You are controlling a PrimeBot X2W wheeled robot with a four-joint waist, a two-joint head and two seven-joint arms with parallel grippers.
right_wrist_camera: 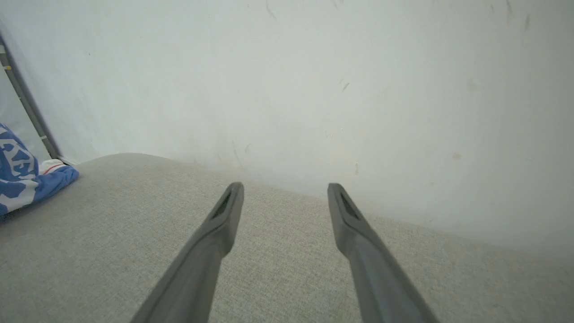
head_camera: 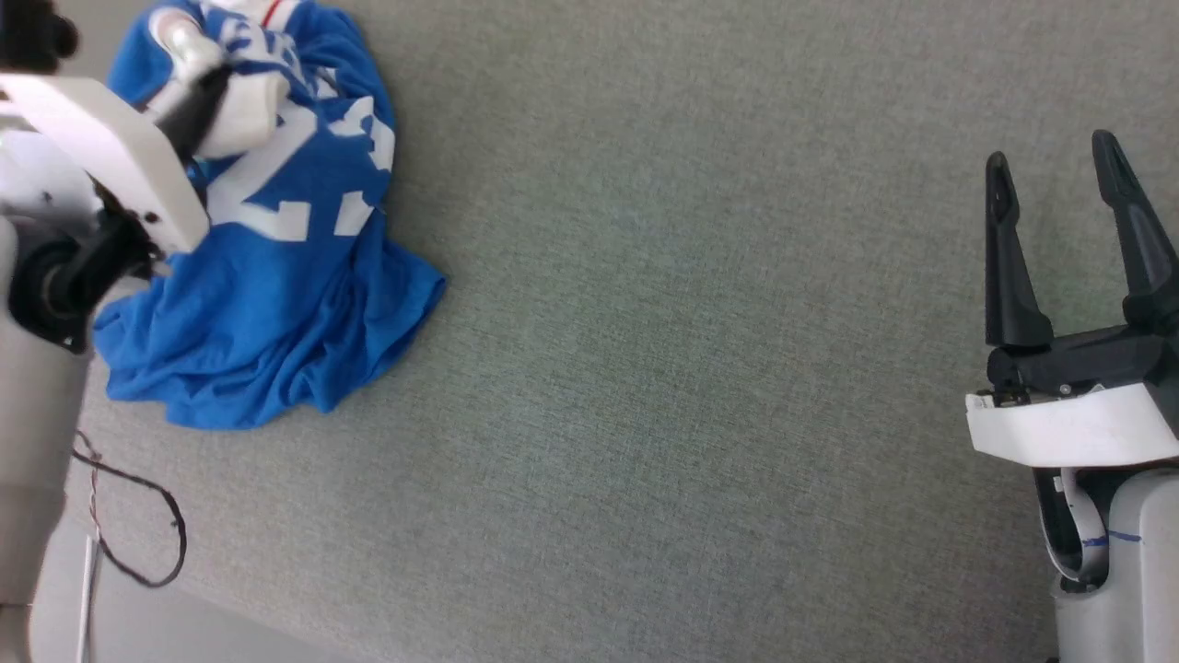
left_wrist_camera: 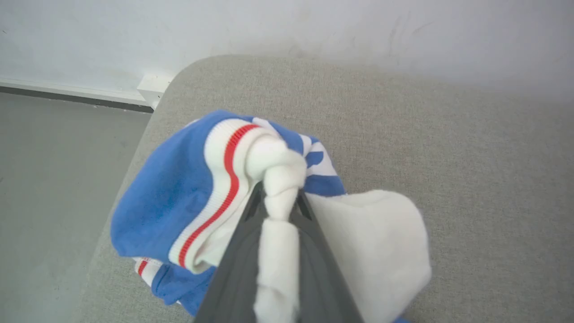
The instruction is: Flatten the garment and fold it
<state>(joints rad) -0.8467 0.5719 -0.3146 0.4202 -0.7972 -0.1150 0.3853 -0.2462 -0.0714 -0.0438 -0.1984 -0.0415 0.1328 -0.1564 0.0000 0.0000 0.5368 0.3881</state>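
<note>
Left wrist view, closest in: the left gripper (left_wrist_camera: 279, 197) is pinched narrow on a twisted white fold of the garment (left_wrist_camera: 170, 202), beside red-and-white striped trim that the head view barely shows. Head view has the blue garment crumpled at the far left of the grey padded surface (head_camera: 691, 368). The right gripper (head_camera: 1055, 175) is spread wide and empty, well apart. Large white digits read 2, then a creased figure.

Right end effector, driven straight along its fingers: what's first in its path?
Probably the white wall, after passing over the grey padded surface; depth is unclear. The right end effector is open, and the garment lies well off to its left.
</note>
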